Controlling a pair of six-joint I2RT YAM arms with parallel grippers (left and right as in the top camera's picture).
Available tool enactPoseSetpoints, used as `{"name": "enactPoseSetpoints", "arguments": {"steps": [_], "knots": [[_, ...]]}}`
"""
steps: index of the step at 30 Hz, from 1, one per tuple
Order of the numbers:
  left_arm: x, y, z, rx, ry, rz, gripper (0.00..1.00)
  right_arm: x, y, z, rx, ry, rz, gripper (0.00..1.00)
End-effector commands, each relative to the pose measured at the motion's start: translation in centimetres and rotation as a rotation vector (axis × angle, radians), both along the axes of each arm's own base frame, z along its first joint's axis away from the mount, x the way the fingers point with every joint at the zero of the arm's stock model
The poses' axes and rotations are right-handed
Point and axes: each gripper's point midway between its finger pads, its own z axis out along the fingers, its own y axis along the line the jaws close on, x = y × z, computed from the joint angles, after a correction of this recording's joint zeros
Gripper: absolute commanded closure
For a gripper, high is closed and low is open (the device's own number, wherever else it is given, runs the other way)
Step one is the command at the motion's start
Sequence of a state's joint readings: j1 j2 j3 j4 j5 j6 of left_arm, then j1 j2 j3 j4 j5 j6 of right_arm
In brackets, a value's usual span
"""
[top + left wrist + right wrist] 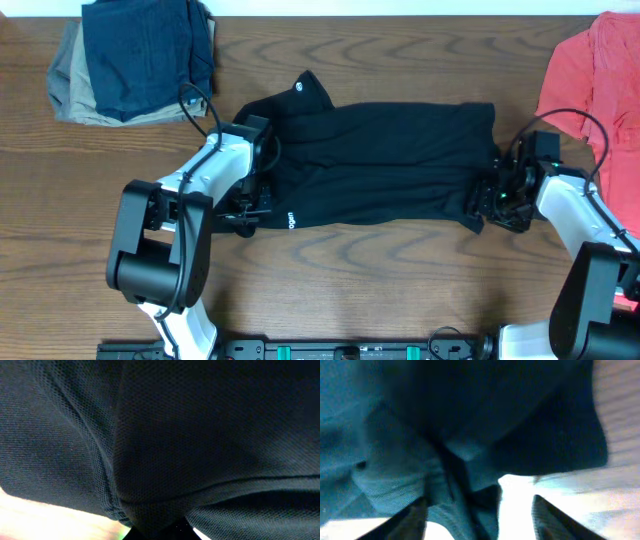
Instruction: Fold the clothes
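The clothes, a black thin-fabric shirt (pixel 390 160), lie folded into a long band across the middle of the table, with the collar at the upper left and a small white logo near the lower left edge. My left gripper (pixel 250 205) is at the shirt's left end, shut on a pinch of the black cloth (pixel 160 435), which fills the left wrist view. At the shirt's right end is my right gripper (pixel 490 200). Its fingers (pixel 547 515) stand apart, a fold of the shirt (pixel 470 425) hangs between them nearer the left finger, and a bright gap shows beside the right one.
A stack of folded navy and khaki garments (pixel 140 55) sits at the back left. A coral-red shirt (pixel 595 80) lies at the back right, close behind my right arm. Bare wooden table (pixel 350 290) runs along the front.
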State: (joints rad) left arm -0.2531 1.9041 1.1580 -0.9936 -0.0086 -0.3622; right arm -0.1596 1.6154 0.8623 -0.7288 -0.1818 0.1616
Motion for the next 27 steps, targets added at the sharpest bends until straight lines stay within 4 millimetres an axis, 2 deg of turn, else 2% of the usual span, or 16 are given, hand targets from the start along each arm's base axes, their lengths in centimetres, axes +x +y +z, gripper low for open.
{"name": "enactPoseSetpoints", "arguments": {"steps": [1, 5, 9, 18, 19, 21, 25, 27], "knots": [[0.0, 1.2, -0.2, 0.036, 0.003, 0.006, 0.93, 0.2, 1.7, 0.2, 0.012, -0.019, 0.097, 0.39], [0.1, 1.4, -0.2, 0.036, 0.000, 0.014, 0.94, 0.5, 2.8, 0.1, -0.040, -0.028, 0.160, 0.36], [0.1, 1.4, -0.2, 0.035, 0.000, 0.013, 0.93, 0.5, 2.6, 0.0, -0.112, -0.017, 0.134, 0.37], [0.3, 1.3, -0.3, 0.033, -0.010, 0.013, 0.94, 0.8, 3.7, 0.0, -0.090, -0.037, 0.156, 0.37], [0.3, 1.3, -0.3, 0.033, -0.010, 0.013, 0.93, 0.9, 3.8, 0.1, -0.086, -0.039, 0.157, 0.39], [0.3, 1.3, -0.3, 0.033, -0.010, 0.013, 0.93, 0.9, 3.8, 0.0, -0.087, -0.041, 0.159, 0.50], [0.3, 1.3, -0.3, 0.033, -0.010, 0.014, 0.93, 1.2, 3.8, 0.1, -0.089, -0.054, 0.158, 0.58], [0.3, 1.3, -0.3, 0.033, -0.010, 0.014, 0.93, 1.6, 3.8, 0.2, -0.089, -0.069, 0.156, 0.67]]}}
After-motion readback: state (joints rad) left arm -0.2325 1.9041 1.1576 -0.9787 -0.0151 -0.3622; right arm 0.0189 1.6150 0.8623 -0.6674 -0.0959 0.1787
